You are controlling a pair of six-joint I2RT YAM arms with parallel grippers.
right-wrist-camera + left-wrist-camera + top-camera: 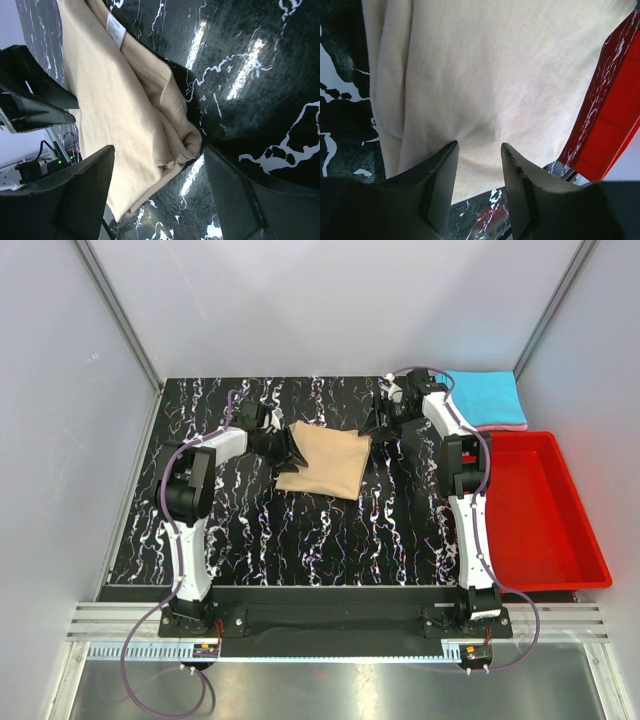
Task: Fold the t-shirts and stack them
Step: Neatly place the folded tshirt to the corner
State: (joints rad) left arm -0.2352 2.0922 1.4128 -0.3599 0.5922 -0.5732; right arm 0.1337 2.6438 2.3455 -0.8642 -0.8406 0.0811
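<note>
A tan t-shirt [325, 462] lies partly folded in the middle of the black marbled table [300, 540]. My left gripper [285, 445] sits at the shirt's left corner. In the left wrist view the tan cloth [495, 75] fills the frame, and the left gripper [479, 147] stands open with both tips over the near hem. My right gripper [378, 423] is at the shirt's upper right corner. It is open wide [159, 155] on either side of a bunched fold [187, 142], apart from it. A white neck label [116, 29] shows. A folded cyan t-shirt [485, 398] lies on a pink t-shirt [505, 426] at the back right.
A red plastic bin [540, 510] stands along the right side of the table and also shows as a red wall [615, 120] in the left wrist view. Grey walls enclose the table on three sides. The left gripper's dark body [30, 100] shows beyond the shirt.
</note>
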